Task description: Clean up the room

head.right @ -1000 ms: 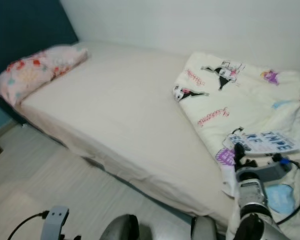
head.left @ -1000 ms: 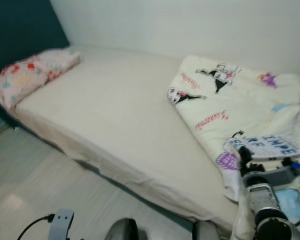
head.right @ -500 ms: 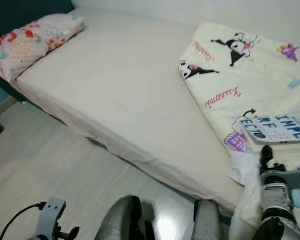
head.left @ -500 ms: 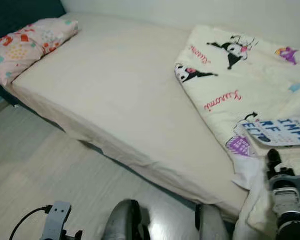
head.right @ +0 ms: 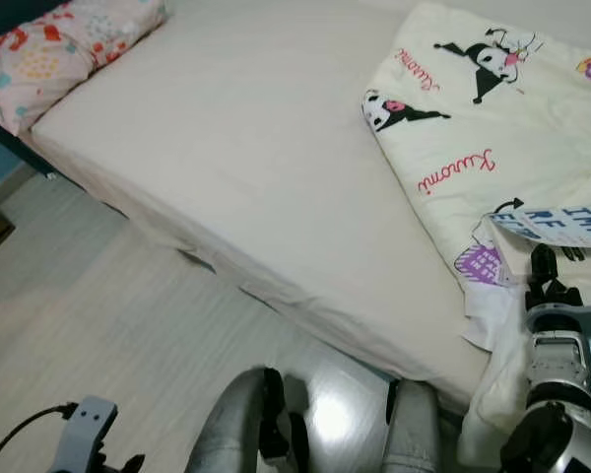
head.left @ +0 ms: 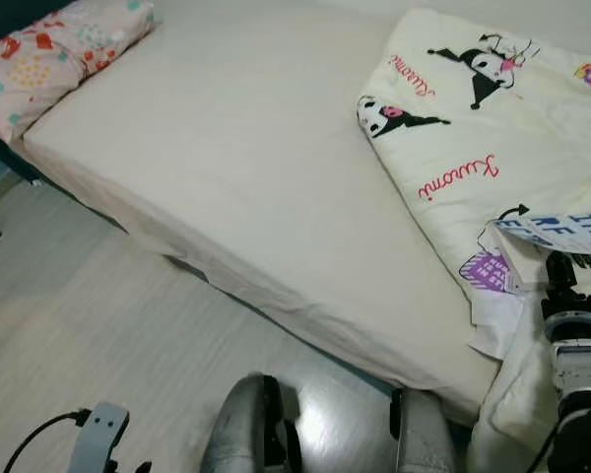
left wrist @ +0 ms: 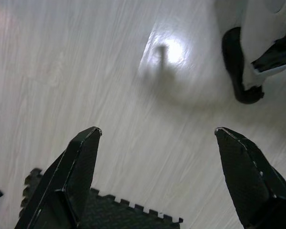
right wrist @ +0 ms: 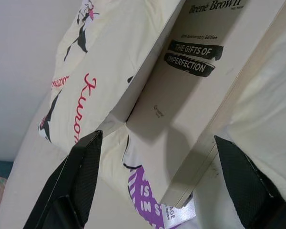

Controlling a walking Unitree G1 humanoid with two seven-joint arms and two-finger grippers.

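Left gripper hangs low over the pale wood floor, fingers spread wide, nothing between them; a dark foam mat edge lies under its near side, and the robot's foot is off to one side ahead of it. Up and away from it, a floral pillow sits at the head of the bed, bare cream sheet across the middle. Right gripper is at the bed's foot end, fingers spread apart, holding nothing, tips aimed at a book lying just ahead of it on the cartoon-print blanket. The book's cover faces up, its corner overhanging the blanket fold.
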